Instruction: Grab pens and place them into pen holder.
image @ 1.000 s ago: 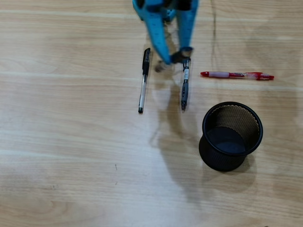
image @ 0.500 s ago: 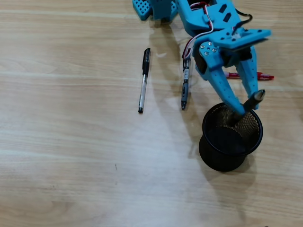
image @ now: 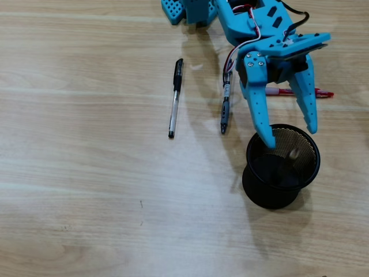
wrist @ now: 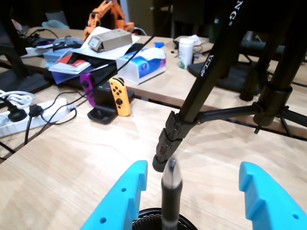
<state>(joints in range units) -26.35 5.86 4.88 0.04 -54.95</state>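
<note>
In the overhead view my blue gripper (image: 291, 137) stands open just above the black mesh pen holder (image: 259, 196). A dark pen (image: 293, 153) stands loose inside the cup, touching neither finger. The wrist view shows that pen (wrist: 171, 191) upright between my spread jaws (wrist: 192, 177), rising out of the holder's rim (wrist: 146, 218). Two black and clear pens lie on the table: one (image: 175, 98) to the left, one (image: 225, 107) beside my arm. A red pen (image: 323, 93) lies behind the gripper, partly hidden by it.
The arm's blue base (image: 184, 8) is at the top edge of the overhead view. A black tripod leg (wrist: 192, 105) stands on the table ahead in the wrist view. Game controllers (wrist: 120, 96) and a tissue box (wrist: 144, 64) sit further back.
The gripper swung from the pens at the top over to the holder carrying a pen. Its jaws have since opened, and the pen has dropped down into the cup.
</note>
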